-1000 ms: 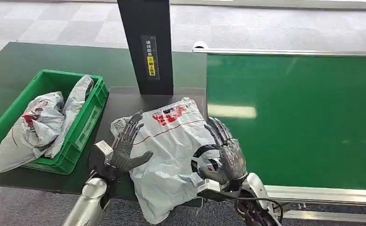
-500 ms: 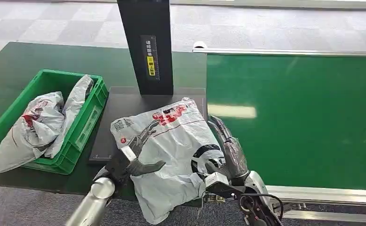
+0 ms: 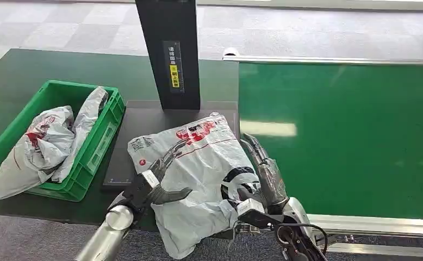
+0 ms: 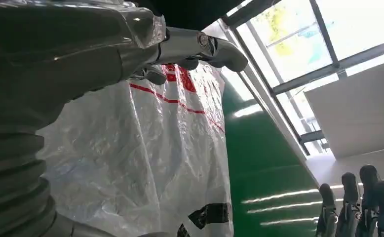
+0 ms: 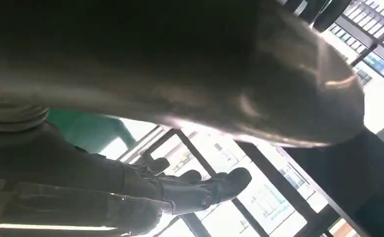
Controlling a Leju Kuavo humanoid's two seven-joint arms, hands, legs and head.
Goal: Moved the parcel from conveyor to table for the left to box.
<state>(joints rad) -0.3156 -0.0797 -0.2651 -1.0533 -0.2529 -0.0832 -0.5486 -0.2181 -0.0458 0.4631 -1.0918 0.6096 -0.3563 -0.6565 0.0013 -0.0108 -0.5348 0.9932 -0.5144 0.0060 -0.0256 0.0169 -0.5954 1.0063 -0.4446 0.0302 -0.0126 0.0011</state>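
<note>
1. Lay crumpled on the dark scale plate (image 3: 144, 117) at the foot of the black scanner post (image 3: 168, 51), the grey poly-mailer parcel (image 3: 198, 179) with red print, its near end drooping past the table's front edge and its far right edge close to the green conveyor belt (image 3: 350, 136).
2. Pressed against the parcel's left side, the left hand (image 3: 152, 185), fingers spread over the plastic and thumb hooked out across the film; looked more like a flat-handed press than a closed grasp. Seen in the left wrist view as dark fingers (image 4: 200, 47) resting on the wrinkled bag.
3. Cupped the parcel's right side from beneath and beside, the right hand (image 3: 263, 179), fingers extended upward along the bag; could not tell whether any of them actually pinched the film.
4. Stood to the left, the green crate (image 3: 109, 130), already holding two similar grey mailers (image 3: 49, 141).
5. Judged the parcel to be off the conveyor and on the table, so the handover to the left hand seemed near.
6. Risked slipping: slick film held only by side pressure could slide out if either hand let go unevenly.
7. Risked toppling off the table edge, given the overhanging near end.
</note>
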